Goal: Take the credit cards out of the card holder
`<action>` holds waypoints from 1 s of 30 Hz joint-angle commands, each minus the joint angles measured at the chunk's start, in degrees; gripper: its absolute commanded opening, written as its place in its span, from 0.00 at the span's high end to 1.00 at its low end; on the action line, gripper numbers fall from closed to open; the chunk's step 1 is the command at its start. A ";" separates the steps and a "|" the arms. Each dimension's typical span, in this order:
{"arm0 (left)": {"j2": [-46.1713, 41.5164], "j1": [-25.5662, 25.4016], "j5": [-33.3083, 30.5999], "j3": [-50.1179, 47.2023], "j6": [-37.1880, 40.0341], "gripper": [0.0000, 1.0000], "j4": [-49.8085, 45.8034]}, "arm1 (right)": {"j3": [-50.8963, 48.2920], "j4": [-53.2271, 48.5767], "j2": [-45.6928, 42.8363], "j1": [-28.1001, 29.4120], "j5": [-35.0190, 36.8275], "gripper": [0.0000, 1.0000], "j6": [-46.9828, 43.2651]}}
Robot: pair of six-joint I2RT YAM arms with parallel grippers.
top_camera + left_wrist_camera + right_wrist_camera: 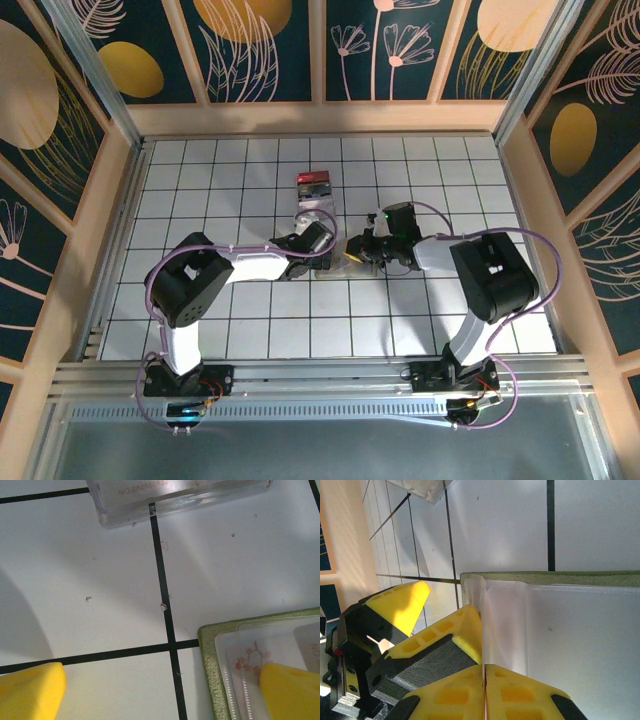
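The olive-green card holder (209,652) lies open on the white tiles between both grippers (346,262). A pale credit card (252,657) with red blossoms shows through its clear pocket. My left gripper (160,692) is open. One yellow finger (290,692) rests on the holder's clear inside and the other (30,692) is over bare tile. My right gripper (485,667) is shut on a clear inner leaf (505,625) of the holder, which stands up from its fingertips. The left gripper's fingers (407,602) sit just beside it.
A clear plastic box (175,495) lies just beyond the holder. In it are red, black and pale cards. Wooden walls (120,200) close in the tiled table on three sides.
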 commanded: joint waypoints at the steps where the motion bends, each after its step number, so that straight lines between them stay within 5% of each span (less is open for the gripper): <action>1: 2.83 0.02 -1.06 -1.57 -0.12 0.01 -5.37 | -0.32 -0.71 -2.07 -0.65 0.98 0.92 -1.74; 20: -3.37 0.08 -1.60 1.42 1.12 0.01 -6.42 | 2.13 -14.53 -10.96 -3.96 10.92 1.00 -8.34; 30: -9.96 0.40 -0.87 1.99 0.11 0.01 -3.00 | 1.02 -10.42 -14.77 -4.00 10.77 1.00 -6.34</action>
